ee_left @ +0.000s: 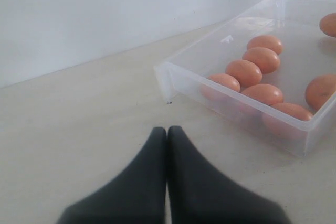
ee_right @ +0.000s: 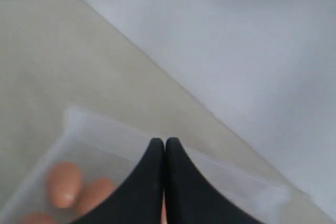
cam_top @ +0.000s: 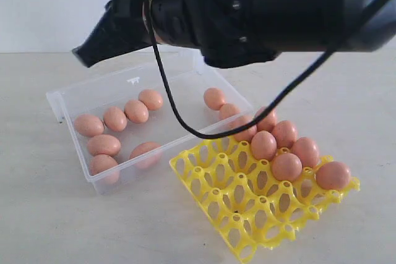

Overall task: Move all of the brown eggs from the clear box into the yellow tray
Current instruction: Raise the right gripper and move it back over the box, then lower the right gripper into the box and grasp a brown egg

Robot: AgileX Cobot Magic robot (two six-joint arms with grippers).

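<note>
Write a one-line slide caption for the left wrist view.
Left gripper, jaws shut, near the end of the box that holds eggs.

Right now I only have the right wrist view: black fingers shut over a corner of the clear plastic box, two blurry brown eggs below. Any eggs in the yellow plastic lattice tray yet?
Observer: Yes. The yellow plastic lattice tray holds at least five brown oval eggs at its far end; the nearer cups show none.
Operator: How many left in the box?
Observer: A cluster of seven at the left end of the clear plastic box, and at least a pair by its right wall.
Operator: Left arm?
Observer: The left gripper is shut on nothing, over bare table, apart from the box.
</note>
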